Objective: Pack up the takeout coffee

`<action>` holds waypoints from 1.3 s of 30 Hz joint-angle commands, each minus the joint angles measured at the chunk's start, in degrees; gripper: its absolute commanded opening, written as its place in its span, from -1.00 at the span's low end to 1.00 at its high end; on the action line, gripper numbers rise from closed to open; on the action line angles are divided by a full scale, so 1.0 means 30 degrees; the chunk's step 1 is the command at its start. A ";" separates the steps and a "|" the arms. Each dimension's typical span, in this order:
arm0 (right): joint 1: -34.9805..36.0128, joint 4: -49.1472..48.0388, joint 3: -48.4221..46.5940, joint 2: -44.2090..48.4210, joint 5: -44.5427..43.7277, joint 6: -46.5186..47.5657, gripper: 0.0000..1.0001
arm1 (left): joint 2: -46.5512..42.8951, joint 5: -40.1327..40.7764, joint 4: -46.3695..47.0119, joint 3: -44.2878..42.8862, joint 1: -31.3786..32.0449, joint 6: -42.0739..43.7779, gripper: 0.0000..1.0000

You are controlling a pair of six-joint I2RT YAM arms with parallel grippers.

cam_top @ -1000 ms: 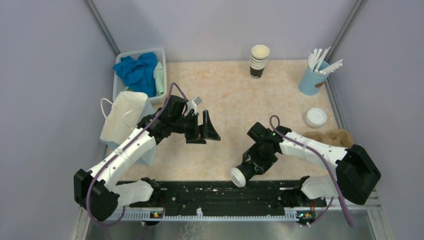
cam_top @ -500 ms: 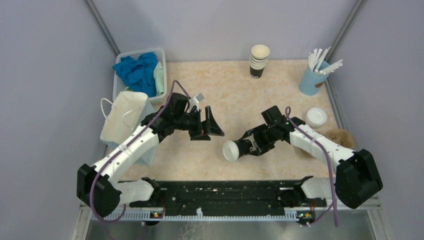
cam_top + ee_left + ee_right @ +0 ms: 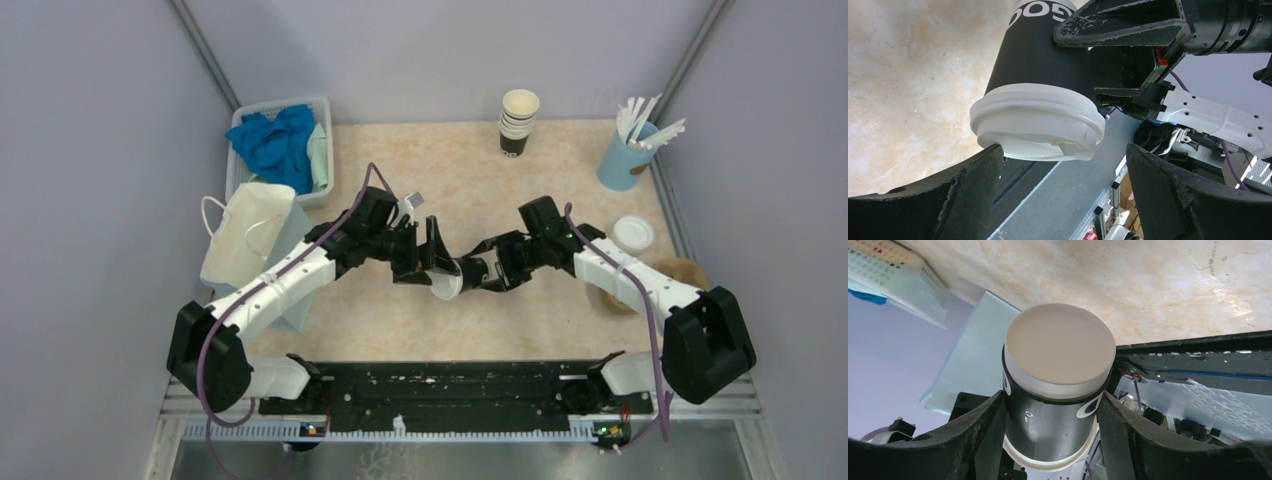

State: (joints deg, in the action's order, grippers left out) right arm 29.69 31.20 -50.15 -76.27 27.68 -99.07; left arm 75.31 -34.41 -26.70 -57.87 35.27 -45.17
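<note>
One second on, right tool has carried takeout coffee to left tool.

The takeout coffee hung on its side above the middle of the counter, clamped around its black wall by my right end effector. Its round white sip lid sat snug on the rim and faced left. Its pale flat base faced right. White lettering ran around the wall.
</note>
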 commanded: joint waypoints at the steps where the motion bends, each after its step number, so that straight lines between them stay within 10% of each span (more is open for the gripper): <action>1: -0.0307 -0.0886 -0.1047 -0.0480 0.0996 -0.0493 -0.06 | 0.0095 -0.0269 0.1665 -0.0633 0.0054 -0.0357 0.97; 39: -0.1079 -0.1817 -0.0738 -0.0669 0.2494 -0.0641 -0.05 | -0.1172 0.3527 0.0037 -0.1007 0.0023 -0.0561 0.97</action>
State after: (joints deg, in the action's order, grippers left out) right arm 26.83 27.38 -50.74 -78.08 33.41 -100.68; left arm 73.25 -24.16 -27.81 -59.99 35.29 -47.05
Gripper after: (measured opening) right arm 0.592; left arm 0.986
